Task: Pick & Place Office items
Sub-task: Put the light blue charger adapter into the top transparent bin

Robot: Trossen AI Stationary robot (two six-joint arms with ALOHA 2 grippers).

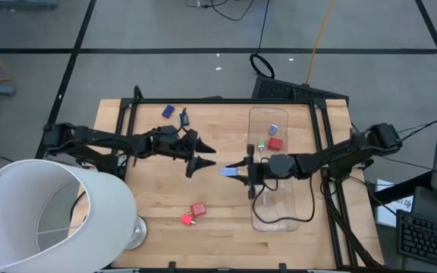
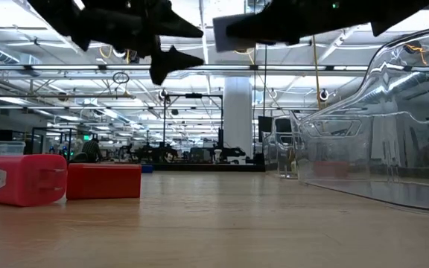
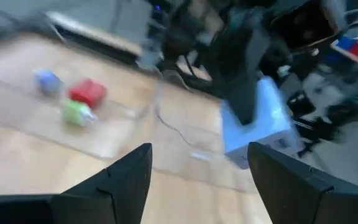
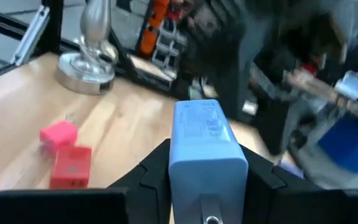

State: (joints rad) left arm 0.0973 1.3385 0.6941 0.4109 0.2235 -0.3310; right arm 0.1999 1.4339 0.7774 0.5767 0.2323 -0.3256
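Wooden table (image 1: 165, 189) fills the middle of the high view, with a big white lampshade (image 1: 48, 216) at its near left corner and a clear plastic tray (image 1: 283, 216) lying along the right side. Above the table centre the two arms meet: the right gripper (image 1: 234, 172) is clamped on a light blue block (image 4: 205, 140), held in the air just beside the tray's edge, and the left gripper (image 1: 199, 154) hovers close, its fingers apart and holding nothing. I think the main risk is a collision, because the two grippers are so near. The block may also slip and fall outside the tray. Two red pieces (image 1: 193, 213) still lie on the wood, and small items (image 1: 271, 139) are already in the tray.
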